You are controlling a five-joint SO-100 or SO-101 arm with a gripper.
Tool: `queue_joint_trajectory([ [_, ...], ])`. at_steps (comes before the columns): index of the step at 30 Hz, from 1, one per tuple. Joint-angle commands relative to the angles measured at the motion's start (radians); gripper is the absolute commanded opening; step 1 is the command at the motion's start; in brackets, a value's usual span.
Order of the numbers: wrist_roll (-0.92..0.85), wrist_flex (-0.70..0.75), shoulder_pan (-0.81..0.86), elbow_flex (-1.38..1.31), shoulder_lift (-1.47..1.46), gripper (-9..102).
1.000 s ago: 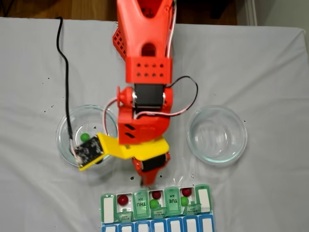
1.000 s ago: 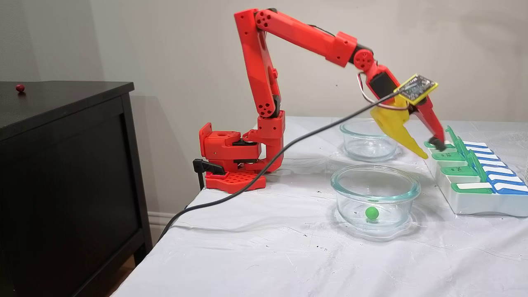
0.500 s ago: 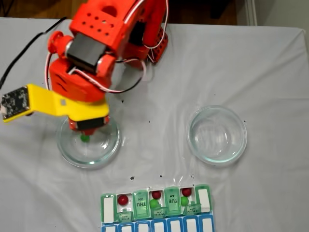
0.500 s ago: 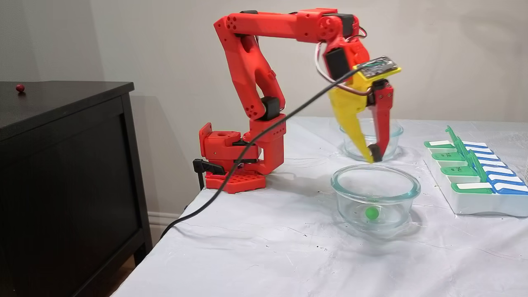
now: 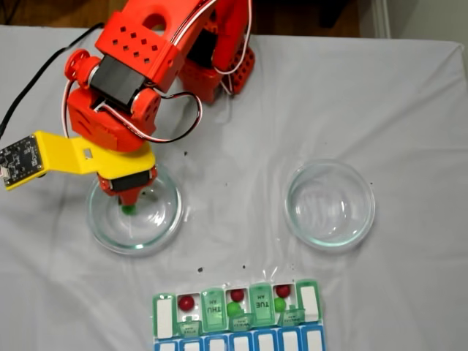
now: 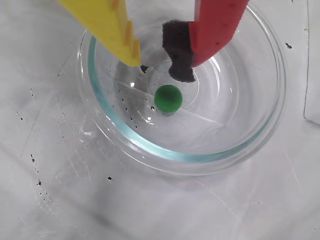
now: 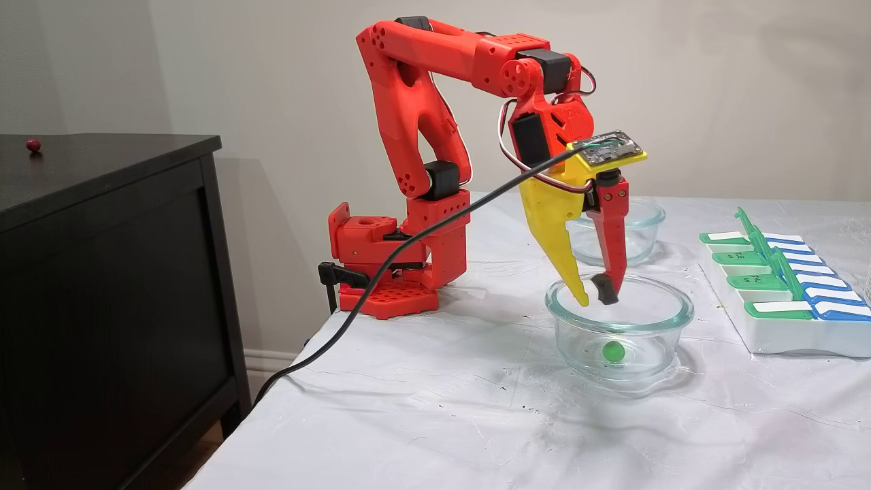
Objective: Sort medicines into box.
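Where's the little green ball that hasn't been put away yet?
The green ball lies at the bottom of the glass dish on the top-down fixed view's left, just below the open end effector.

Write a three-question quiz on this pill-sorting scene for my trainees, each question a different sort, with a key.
1. True or false: the gripper is shut on the green ball.
2. Which dish holds the green ball in the top-down fixed view? A) left dish B) right dish
3. Fill in: the box already shows ___ red balls in its open compartments.

Key
1. False: open, poised above the ball.
2. A
3. Three
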Motion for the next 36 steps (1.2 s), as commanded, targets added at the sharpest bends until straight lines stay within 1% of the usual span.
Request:
queue_joint_trajectory([
  [1,-0.049,-0.023,-0.006,-0.035,-0.012,17],
  [5,-0.147,-0.046,-0.006,-0.035,-0.064,22],
  [11,-0.233,-0.069,0.008,-0.072,-0.126,23],
  [16,-0.241,-0.066,0.008,-0.091,-0.141,24],
  [24,-0.23,-0.127,0.0,-0.101,-0.209,27],
  [29,-0.235,-0.144,0.0,-0.103,-0.213,27],
  [34,-0.224,-0.193,-0.006,-0.091,-0.239,26],
  [36,-0.219,-0.202,-0.012,-0.095,-0.259,24],
])
